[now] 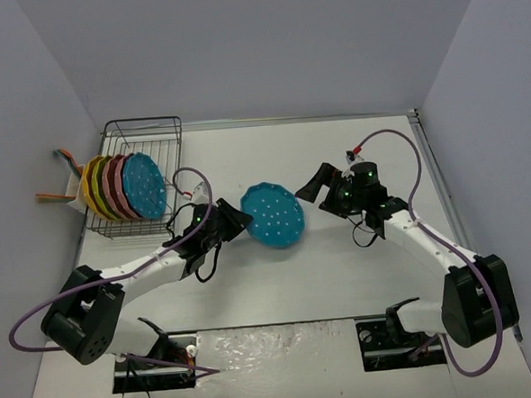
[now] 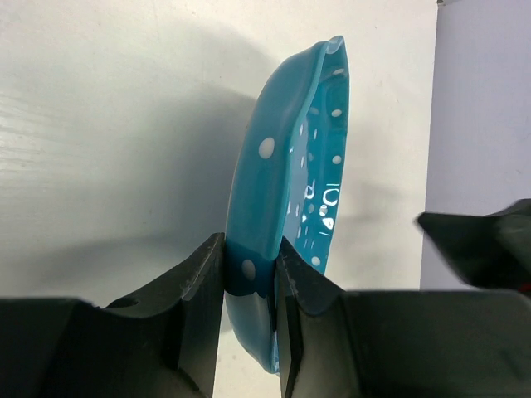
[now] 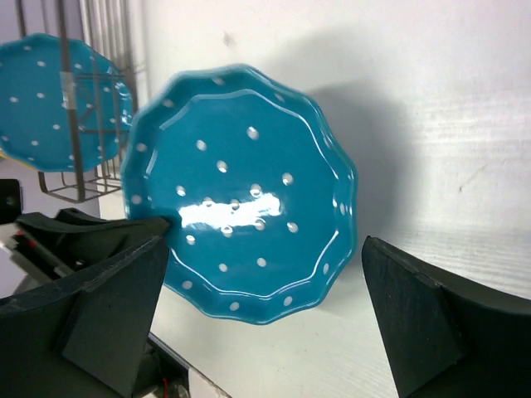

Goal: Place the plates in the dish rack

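Observation:
A teal dotted plate (image 1: 273, 215) hangs on edge above the table's middle, with my left gripper (image 1: 235, 221) shut on its left rim. In the left wrist view both jaws of that left gripper (image 2: 249, 259) pinch the plate's (image 2: 290, 149) scalloped edge. My right gripper (image 1: 312, 187) stands open just right of the plate, apart from it. In its wrist view the right gripper (image 3: 265, 249) is spread wide before the plate's face (image 3: 249, 191). The dish rack (image 1: 144, 125) at far left holds several upright plates, a teal one (image 1: 144, 186) frontmost.
A white holder (image 1: 74, 188) with orange-handled utensils (image 1: 49, 196) hangs on the rack's left side, close to the left wall. The rack (image 3: 91, 174) and its teal plate (image 3: 50, 99) show behind the held plate. Grey walls enclose the table.

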`<state>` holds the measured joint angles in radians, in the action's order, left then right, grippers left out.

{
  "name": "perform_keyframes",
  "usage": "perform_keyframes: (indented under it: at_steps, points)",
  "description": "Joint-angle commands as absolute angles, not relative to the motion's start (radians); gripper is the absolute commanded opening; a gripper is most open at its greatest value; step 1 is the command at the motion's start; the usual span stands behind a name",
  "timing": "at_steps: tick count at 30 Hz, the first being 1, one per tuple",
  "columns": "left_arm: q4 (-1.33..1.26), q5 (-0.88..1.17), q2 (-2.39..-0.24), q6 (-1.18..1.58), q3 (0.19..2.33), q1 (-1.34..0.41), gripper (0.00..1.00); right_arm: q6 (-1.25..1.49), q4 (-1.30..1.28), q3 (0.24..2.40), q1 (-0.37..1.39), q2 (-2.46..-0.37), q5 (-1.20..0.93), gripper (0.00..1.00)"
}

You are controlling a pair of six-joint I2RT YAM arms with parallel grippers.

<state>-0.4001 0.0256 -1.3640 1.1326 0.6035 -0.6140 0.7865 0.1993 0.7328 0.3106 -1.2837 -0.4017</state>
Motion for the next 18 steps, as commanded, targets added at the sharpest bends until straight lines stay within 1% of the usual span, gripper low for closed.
perform_keyframes:
  at_steps: [1,6,12,18]
  points:
    - [-0.469,-0.017,-1.26,1.066,0.746,-0.614,0.0,0.651,0.123,0.844,0.292,-1.198,-0.361,1.0]
    - [-0.339,-0.045,-1.228,0.964,0.823,-0.605,0.0,0.601,0.085,0.861,0.276,-1.152,-0.354,1.0]
    - [-0.131,-0.073,-1.202,0.81,0.987,-0.582,0.0,0.577,0.074,0.852,0.257,-1.101,-0.358,1.0]
    - [0.04,-0.087,-1.182,0.682,1.129,-0.517,0.0,0.568,0.07,0.836,0.222,-1.083,-0.393,1.0]
